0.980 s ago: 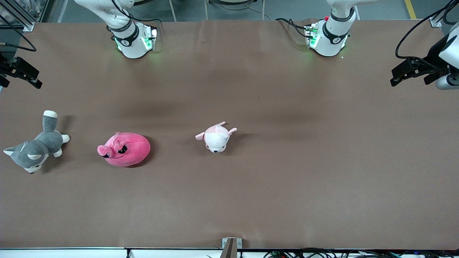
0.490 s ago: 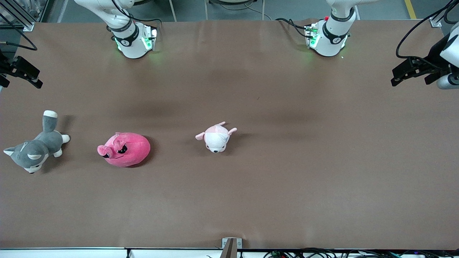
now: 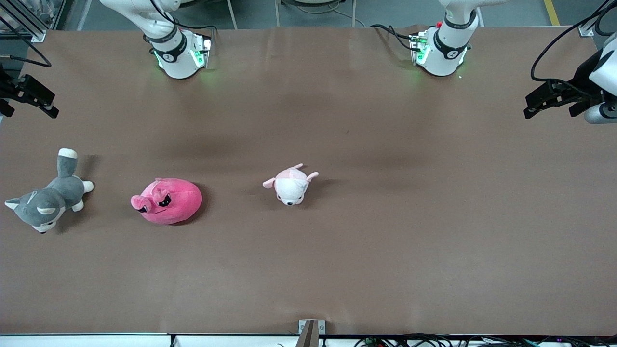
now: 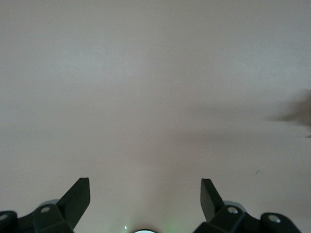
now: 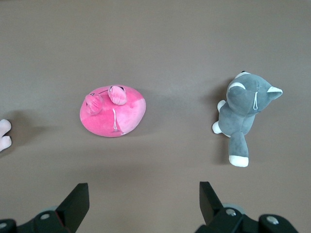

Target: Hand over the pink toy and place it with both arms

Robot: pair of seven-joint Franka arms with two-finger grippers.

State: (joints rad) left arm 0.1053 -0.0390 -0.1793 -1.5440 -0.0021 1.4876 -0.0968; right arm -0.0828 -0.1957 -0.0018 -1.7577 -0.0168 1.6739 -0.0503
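front view | pink toy (image 3: 167, 201) long axis along table, snout toward right arm's end | 2 end effectors spread

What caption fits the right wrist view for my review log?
Open right gripper above the table, looking down on the pink toy with the grey dog lying beside it, apart.

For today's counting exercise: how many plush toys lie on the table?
3: grey-and-white dog at the right arm's end, pink toy beside it, pale pink-and-white animal mid-table.

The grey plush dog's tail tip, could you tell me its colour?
White tail tip on the grey plush dog; clearest in the front view.
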